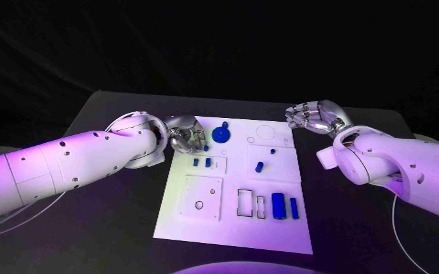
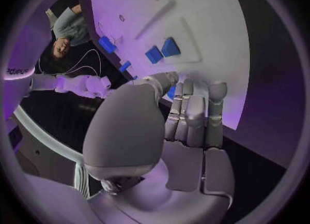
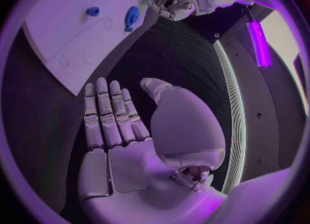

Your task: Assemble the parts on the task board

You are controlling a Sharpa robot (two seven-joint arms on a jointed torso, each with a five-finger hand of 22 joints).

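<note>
The white task board (image 1: 233, 223) lies in the middle of the black table. My left hand (image 1: 188, 136) reaches over the board's left edge near its far corner. Its thumb (image 2: 165, 79) and fingers (image 2: 194, 100) hover over a small blue part (image 2: 170, 93) at the board's surface. A blue disc (image 1: 221, 134) lies just to the right of that hand. Two small blue parts (image 1: 201, 162) sit nearer to me, also seen as blue parts (image 2: 163, 51). My right hand (image 1: 314, 117) hovers off the board's far right corner, its palm (image 3: 123, 151) bare and fingers straight.
More blue parts lie mid-board (image 1: 260, 166) and beside the near right slots (image 1: 277, 205). Empty cut-outs (image 1: 245, 202) and a hole (image 1: 200, 205) mark the near half. The black table (image 1: 119, 223) stretches out on both sides of the board.
</note>
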